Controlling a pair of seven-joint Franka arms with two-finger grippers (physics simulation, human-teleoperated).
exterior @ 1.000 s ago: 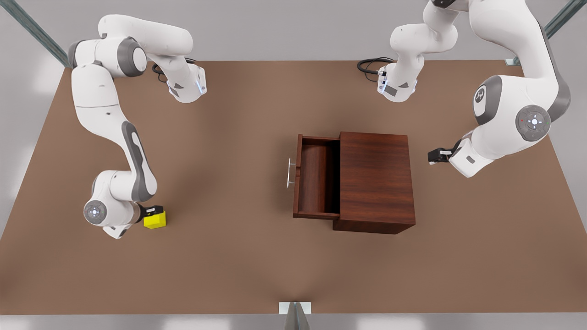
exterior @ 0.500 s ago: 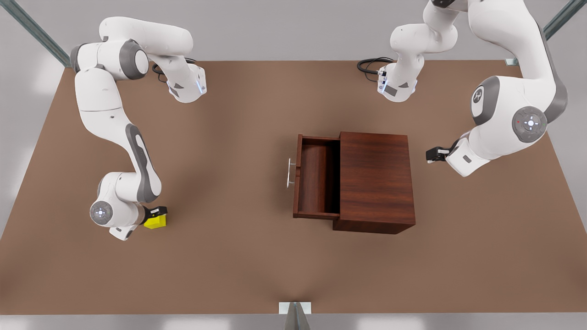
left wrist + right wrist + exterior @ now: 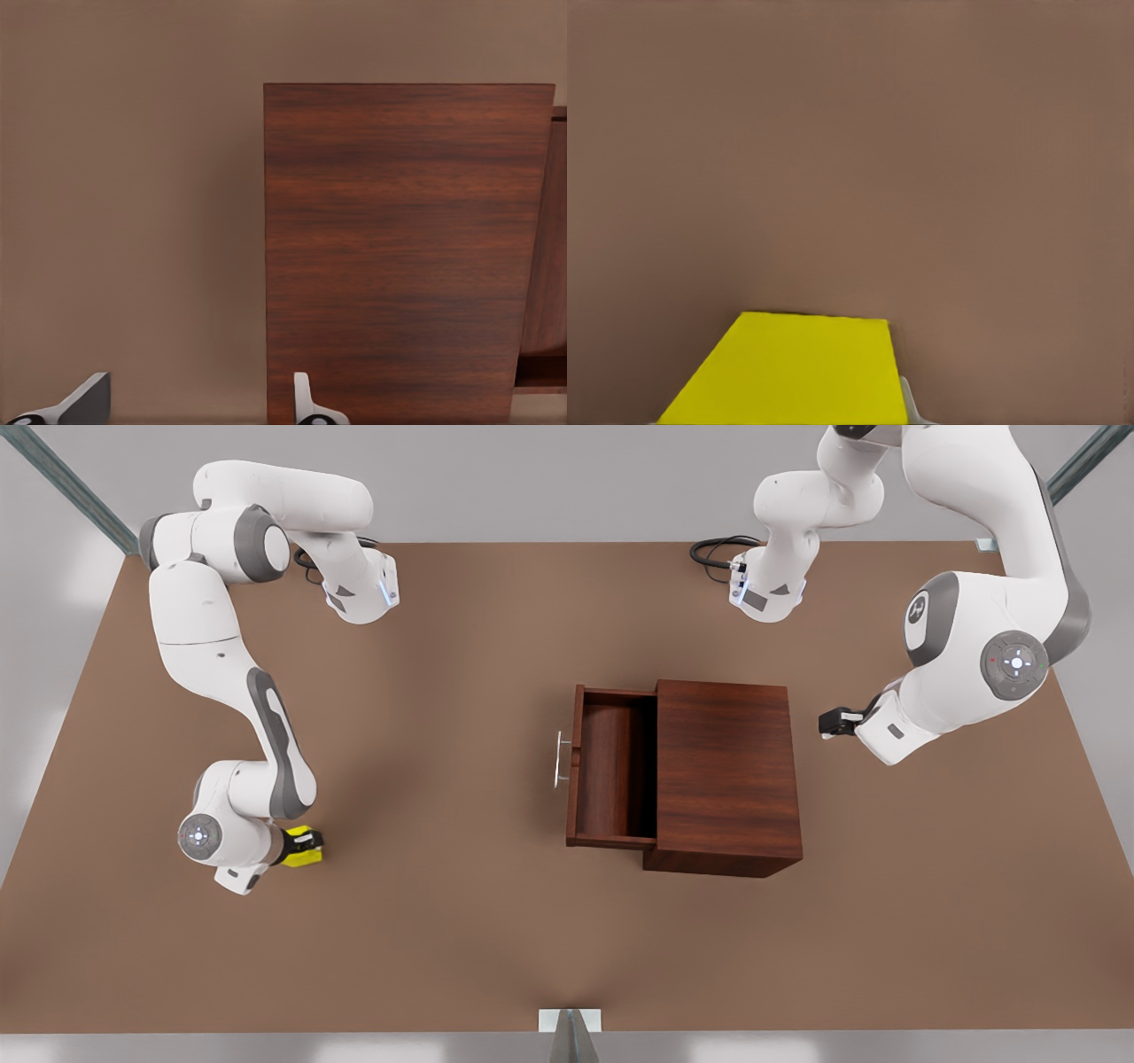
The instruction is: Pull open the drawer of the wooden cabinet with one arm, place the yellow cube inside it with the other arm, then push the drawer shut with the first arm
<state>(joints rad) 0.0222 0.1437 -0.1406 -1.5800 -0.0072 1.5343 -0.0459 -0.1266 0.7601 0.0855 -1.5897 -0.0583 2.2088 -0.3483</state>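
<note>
The wooden cabinet (image 3: 726, 775) stands right of the table's middle, and its top (image 3: 399, 248) shows in the left wrist view. Its drawer (image 3: 611, 771) is pulled out toward the front view's left, empty, with the silver handle (image 3: 560, 759) on its front. My left gripper (image 3: 828, 722) hangs open behind the cabinet on the front view's right, its fingers (image 3: 306, 398) spread with nothing between them. The yellow cube (image 3: 308, 852) rests on the table at the front view's left. My right gripper (image 3: 301, 841) is lowered over it and open. One fingertip (image 3: 911, 405) sits beside the cube (image 3: 797, 372).
The brown table (image 3: 461, 921) lies bare between the cube and the drawer. Both arm bases (image 3: 766, 593) stand at the far edge, with black cables beside them. A metal post (image 3: 570, 1036) rises at the near edge.
My right gripper has sunk lower over the yellow cube, hiding more of it. The left arm has drifted slightly toward the cabinet. The cube and drawer have stayed put.
</note>
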